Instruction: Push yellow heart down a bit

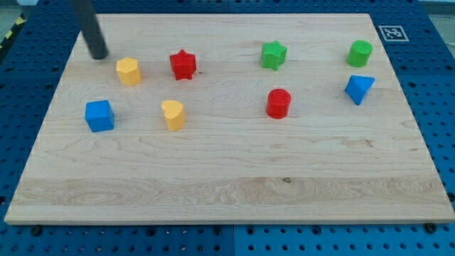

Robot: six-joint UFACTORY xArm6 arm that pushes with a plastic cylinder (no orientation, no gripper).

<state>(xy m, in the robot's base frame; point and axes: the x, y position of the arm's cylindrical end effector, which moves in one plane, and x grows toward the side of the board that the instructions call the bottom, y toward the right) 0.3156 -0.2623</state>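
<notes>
The yellow heart lies on the wooden board left of centre. My tip rests on the board near the view's top left, well up and left of the heart. A yellow hexagon block sits just right of and below my tip, between it and the heart. The tip touches no block.
A blue cube lies left of the heart. A red star is above it. A red cylinder, green star, green cylinder and blue triangle block are on the right half.
</notes>
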